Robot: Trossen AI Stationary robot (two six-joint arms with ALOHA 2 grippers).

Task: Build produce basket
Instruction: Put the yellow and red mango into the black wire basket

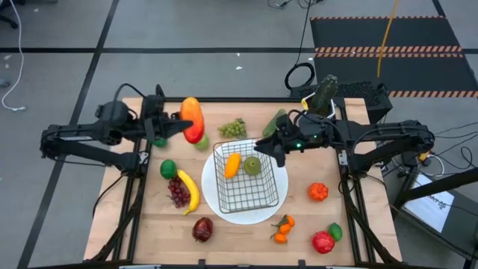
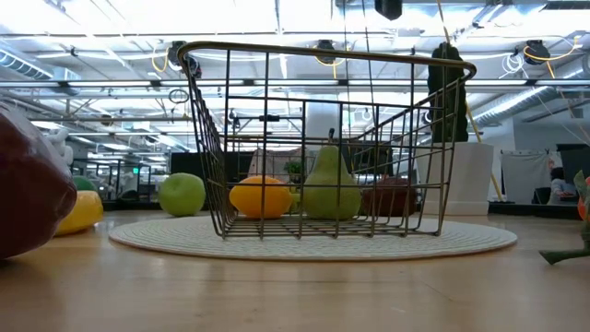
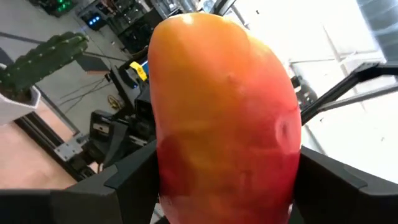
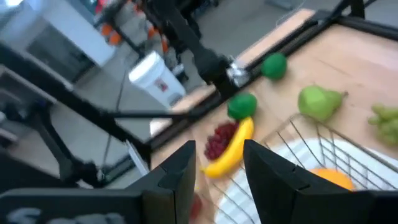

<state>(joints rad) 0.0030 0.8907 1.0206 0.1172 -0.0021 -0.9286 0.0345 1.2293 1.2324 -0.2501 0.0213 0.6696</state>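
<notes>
Above the table's left — left tool [image 1: 181, 127] gripping a mango [image 1: 193, 119].

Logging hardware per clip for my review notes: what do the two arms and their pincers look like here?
Both arms are dark, nearly black, built of slim jointed links. The left pincer and right pincer each end in two flat, dark, blocky fingers. The right arm shows a small green light near its wrist, and dark cables trail along both arms. No printed markings are legible.

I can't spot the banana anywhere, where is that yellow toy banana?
In the high view, the yellow toy banana lies on the table's left side, beside the purple grapes, left of the round white plate.
</notes>
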